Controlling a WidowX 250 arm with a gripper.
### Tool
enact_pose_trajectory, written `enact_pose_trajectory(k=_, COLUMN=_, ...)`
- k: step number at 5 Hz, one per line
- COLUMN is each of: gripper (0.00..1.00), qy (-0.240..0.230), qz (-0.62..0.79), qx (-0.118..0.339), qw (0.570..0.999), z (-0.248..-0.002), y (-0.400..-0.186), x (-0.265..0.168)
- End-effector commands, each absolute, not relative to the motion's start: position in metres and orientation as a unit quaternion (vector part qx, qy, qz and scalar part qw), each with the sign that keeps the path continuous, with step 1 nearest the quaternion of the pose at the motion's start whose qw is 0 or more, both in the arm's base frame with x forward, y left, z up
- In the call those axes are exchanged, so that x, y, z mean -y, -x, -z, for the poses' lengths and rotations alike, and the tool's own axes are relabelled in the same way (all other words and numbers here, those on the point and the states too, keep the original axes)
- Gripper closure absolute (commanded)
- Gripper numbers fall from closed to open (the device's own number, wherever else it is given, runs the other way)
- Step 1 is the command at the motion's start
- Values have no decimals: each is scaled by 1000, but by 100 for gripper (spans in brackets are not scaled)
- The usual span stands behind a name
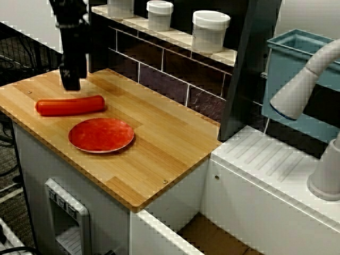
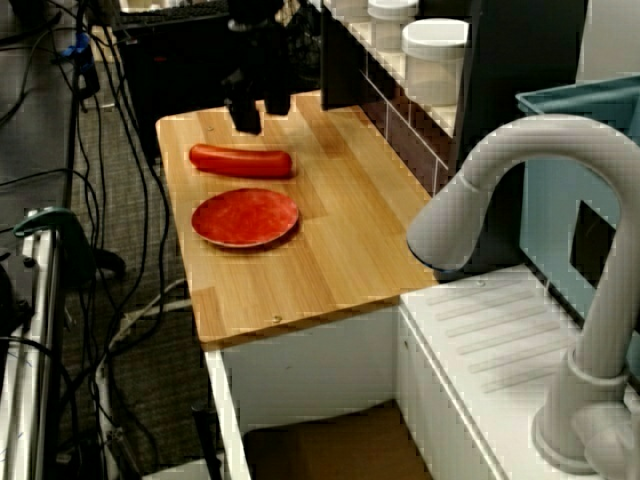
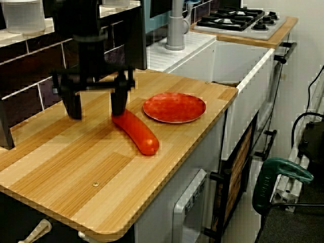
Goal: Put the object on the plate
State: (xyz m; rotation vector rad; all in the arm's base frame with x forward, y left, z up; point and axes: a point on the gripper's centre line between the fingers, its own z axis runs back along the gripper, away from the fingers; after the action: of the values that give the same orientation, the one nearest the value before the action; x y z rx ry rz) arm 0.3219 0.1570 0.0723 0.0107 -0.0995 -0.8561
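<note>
sausage (image 3: 135, 132) smooth, rigid-looking, likely light, may roll | grip mid-length across its width | gripper (image 3: 96, 104) jaws open, empty | plate (image 3: 174, 107) just beside on desk (image 3: 76, 167)

Three fixed views, none rode on claw: high front corner view; raised view from sink end; low view from opposite end. All shared worktop (image 1: 159, 154).

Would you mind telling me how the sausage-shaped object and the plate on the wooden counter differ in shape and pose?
The object is a long cylinder with rounded ends; the plate is a flat, shallow disc with a slightly raised rim. The object lies on its side beside the open gripper; the plate sits farther from the gripper, nearer the counter's front edge, with nothing on it. Both are glossy red-orange and rest directly on the counter, apart from each other.
</note>
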Motion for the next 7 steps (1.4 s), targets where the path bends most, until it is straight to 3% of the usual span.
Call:
enact_pose_trajectory(k=1, gripper=0, qy=-34, qz=419, qx=88, qw=903, z=-123, y=-313, x=-147)
enact_pose_trajectory(k=3, gripper=0, qy=-58, qz=387, qx=99, qw=915, z=-100, y=-271, x=-120)
enact_pose_trajectory(k=4, gripper=0, qy=-54, qz=371, qx=89, qw=923, z=-88, y=-266, x=-116)
enact_pose_trajectory(k=6, gripper=0, qy=-45, qz=331, qx=85, qw=939, z=-93, y=-289, x=-134)
enact_pose_trajectory(k=7, gripper=0, qy=-46, qz=311, qx=80, qw=946, z=-83, y=-294, x=-141)
